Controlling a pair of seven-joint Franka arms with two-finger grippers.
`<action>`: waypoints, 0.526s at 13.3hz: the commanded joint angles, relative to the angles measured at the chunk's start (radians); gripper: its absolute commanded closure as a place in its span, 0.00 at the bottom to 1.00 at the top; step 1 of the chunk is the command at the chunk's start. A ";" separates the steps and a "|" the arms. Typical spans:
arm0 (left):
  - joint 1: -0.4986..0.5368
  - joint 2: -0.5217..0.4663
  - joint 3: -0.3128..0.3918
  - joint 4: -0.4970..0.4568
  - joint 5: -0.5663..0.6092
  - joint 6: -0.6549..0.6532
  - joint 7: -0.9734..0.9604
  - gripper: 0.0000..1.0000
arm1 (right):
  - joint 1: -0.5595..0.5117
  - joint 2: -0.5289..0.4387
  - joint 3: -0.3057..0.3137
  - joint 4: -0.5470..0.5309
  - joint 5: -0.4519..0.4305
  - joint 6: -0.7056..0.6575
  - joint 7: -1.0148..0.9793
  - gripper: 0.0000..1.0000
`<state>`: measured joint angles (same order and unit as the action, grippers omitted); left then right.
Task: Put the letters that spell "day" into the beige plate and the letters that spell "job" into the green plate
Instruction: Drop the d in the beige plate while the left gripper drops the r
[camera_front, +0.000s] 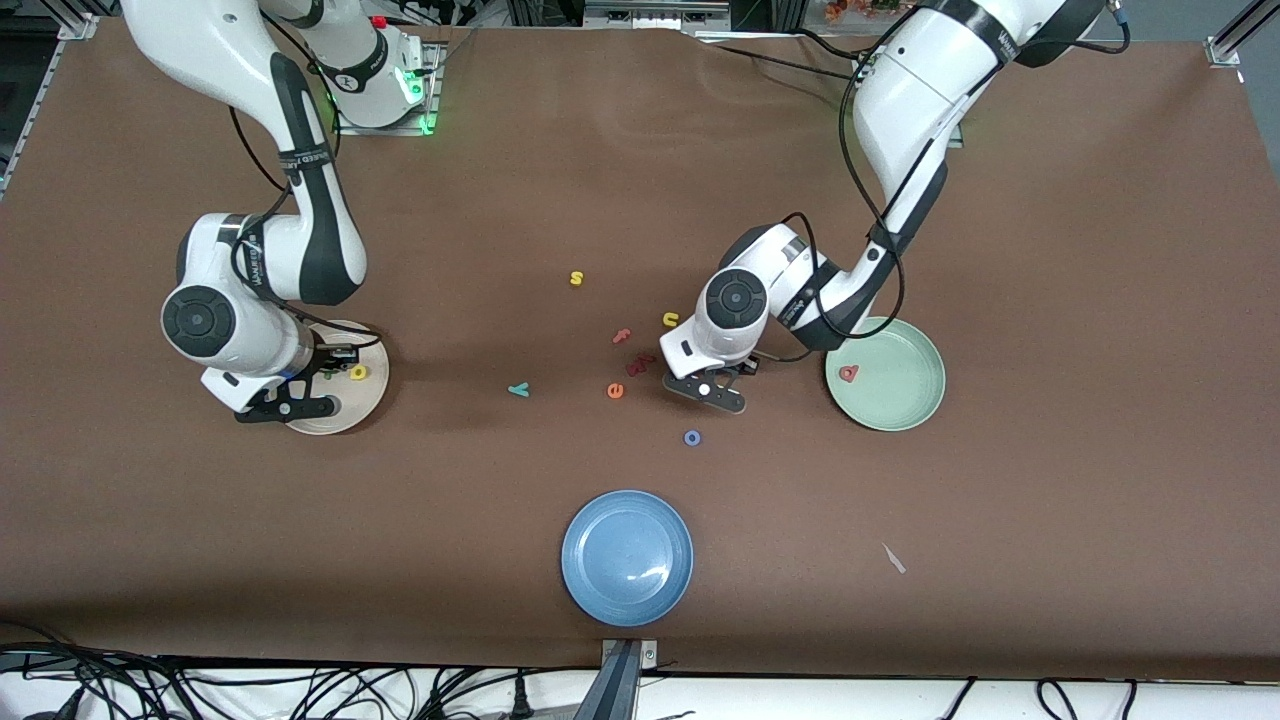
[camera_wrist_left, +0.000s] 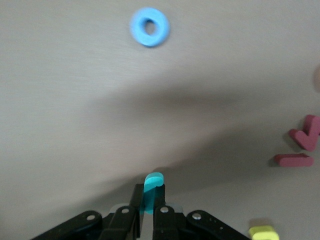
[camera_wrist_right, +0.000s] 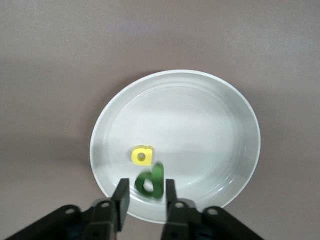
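1. Front view: the left pincer (camera_front: 712, 383) sits low over the brown surface (camera_front: 1050, 480) among the loose letters, between the orange e (camera_front: 615, 390) and the green plate (camera_front: 886, 374), which already holds the salmon-pink b (camera_front: 848, 374). The blue o (camera_front: 692, 437) lies just nearer the camera, and the teal y (camera_front: 518, 389) sits toward the right arm's end. The right pincer (camera_front: 322, 372) hangs over the beige plate (camera_front: 345, 410), where the yellow a (camera_front: 358, 372) lies.
2. Left wrist view: here's what the front misses: the left pincer (camera_wrist_left: 146, 216) is clenched on the teal j (camera_wrist_left: 151, 192). The blue o (camera_wrist_left: 149, 26) lies well apart, with dark red letters (camera_wrist_left: 301, 145) off to one side.
3. Right wrist view: the right pincer (camera_wrist_right: 145, 196) is released, with the green letter (camera_wrist_right: 150, 181) loose between its fingers (camera_wrist_right: 121, 197), blurred, just beside the yellow a (camera_wrist_right: 142, 155) in the beige plate (camera_wrist_right: 220, 125).
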<state>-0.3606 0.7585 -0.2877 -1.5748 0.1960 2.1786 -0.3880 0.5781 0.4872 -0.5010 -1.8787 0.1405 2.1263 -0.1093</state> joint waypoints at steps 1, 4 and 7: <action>0.072 -0.091 -0.002 -0.008 0.028 -0.161 0.017 1.00 | 0.023 -0.009 0.019 0.003 0.016 -0.016 0.005 0.00; 0.178 -0.132 0.001 -0.025 0.028 -0.267 0.109 1.00 | 0.029 -0.010 0.105 0.020 0.014 -0.028 0.040 0.00; 0.256 -0.136 0.002 -0.060 0.031 -0.275 0.123 1.00 | 0.029 -0.001 0.189 0.053 0.005 -0.025 0.007 0.00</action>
<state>-0.1277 0.6464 -0.2769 -1.5805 0.1968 1.9060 -0.2787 0.6118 0.4867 -0.3498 -1.8502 0.1453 2.1161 -0.0805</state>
